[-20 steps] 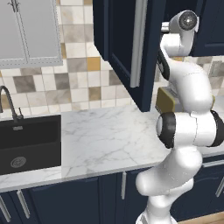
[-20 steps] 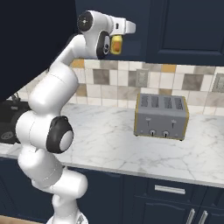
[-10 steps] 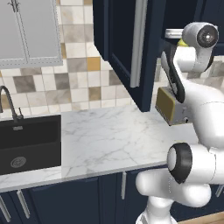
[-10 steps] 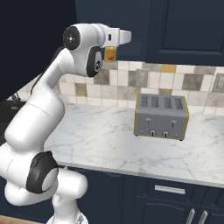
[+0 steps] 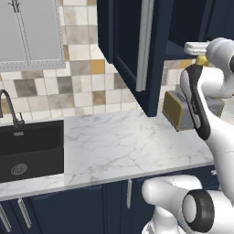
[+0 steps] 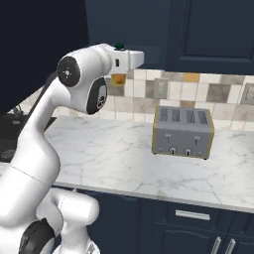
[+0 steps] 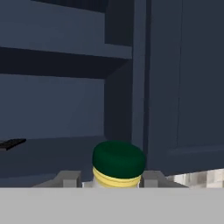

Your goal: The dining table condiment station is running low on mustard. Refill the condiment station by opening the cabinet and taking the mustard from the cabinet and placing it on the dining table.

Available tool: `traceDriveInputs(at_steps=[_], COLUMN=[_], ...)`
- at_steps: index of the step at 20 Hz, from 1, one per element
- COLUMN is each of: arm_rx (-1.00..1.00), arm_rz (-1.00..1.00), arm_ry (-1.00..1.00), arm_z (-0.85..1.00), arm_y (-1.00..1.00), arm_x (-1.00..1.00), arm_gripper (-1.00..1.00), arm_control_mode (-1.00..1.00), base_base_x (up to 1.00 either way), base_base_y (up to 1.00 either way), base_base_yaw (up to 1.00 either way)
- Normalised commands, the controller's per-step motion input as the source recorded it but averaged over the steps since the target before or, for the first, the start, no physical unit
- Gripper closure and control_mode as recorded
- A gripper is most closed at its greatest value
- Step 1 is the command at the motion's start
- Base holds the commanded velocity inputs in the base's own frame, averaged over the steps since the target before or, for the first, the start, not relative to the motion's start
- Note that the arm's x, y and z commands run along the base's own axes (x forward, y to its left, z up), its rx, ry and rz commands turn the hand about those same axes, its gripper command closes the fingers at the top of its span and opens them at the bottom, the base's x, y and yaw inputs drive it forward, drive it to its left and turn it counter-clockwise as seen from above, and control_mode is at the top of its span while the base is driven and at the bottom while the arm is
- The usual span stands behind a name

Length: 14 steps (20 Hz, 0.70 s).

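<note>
With the dark navy wall cabinet [image 5: 132, 50] door open, the pincer [image 7: 114, 180] pinches the small yellow green-capped mustard bottle [image 7: 118, 164] just outside the shelves, at 6 o'clock in the hand view; carrying it to the dining table remains.

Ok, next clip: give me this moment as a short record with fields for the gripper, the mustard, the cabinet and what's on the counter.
gripper: shut on the small yellow squeeze bottle with a dark green cap, raised in front of the cabinet
mustard: in the gripper, above the counter, outside the cabinet
cabinet: dark navy wall cabinet, door with long silver bar handle swung open, shelves visible in the hand view
counter: white grey-veined marble worktop with a grey four-slot toaster and a black sink
task stage: mustard taken, not yet placed
</note>
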Motion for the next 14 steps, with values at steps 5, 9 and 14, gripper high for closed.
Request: traceDriveInputs(at_steps=[5, 9, 14], arm_rx=[0.0, 0.0, 0.0], arm_rz=[0.04, 0.06, 0.15], arm_ry=[0.15, 0.15, 0.04], arm_z=[0.24, 0.17, -0.08], arm_y=[-0.12, -0.22, -0.19], arm_x=[-0.27, -0.31, -0.57], arm_gripper=[1.0, 1.0, 1.0], arm_control_mode=[-1.0, -1.0, -1.0], base_base_x=[0.0, 0.0, 0.0], base_base_y=[0.0, 0.0, 0.0], base_base_yaw=[0.0, 0.0, 0.0])
